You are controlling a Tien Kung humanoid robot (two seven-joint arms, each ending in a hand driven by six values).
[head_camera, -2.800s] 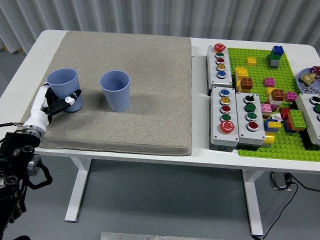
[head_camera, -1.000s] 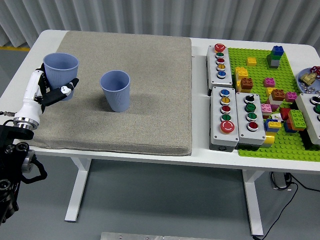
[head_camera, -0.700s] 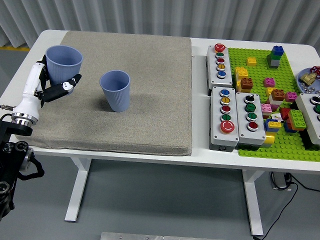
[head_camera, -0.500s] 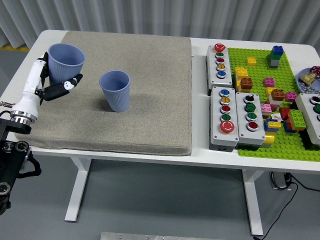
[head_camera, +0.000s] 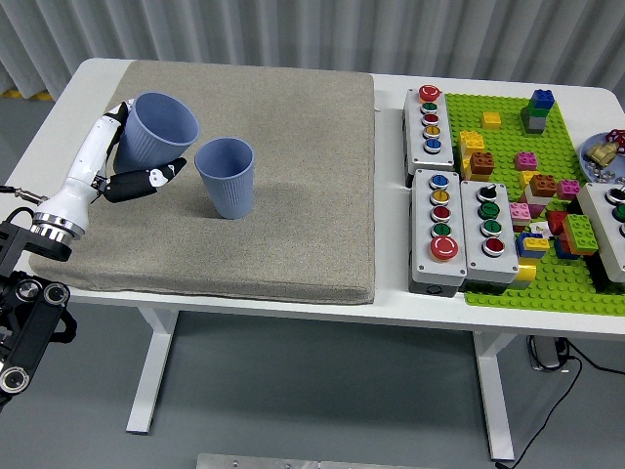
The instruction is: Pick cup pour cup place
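Two blue cups are sitting over the grey mat, and both are looking like thin plastic, so I am judging them light, a little soft in the wall and easy to crush or to tip. The left hand is wrapping its fingers around the lower wall of the lifted cup, with the thumb pressing from the near side, and the cup is tilting with its mouth leaning toward the 3 o'clock side. The standing cup is waiting upright just beside it, at 3 o'clock from the hand, and the two cups are looking close but apart. I am thinking that a hold around the middle of the wall is better than at the rim, because the rim is bending easily and the smooth side can be slipping when the cup turns further. Whether the lifted cup is holding anything inside, I cannot tell, since its inside is showing only plain blue. The fingers behind the cup are hidden by it, and the arm is being cut off at the picture's lower left. The right hand is not appearing at all.
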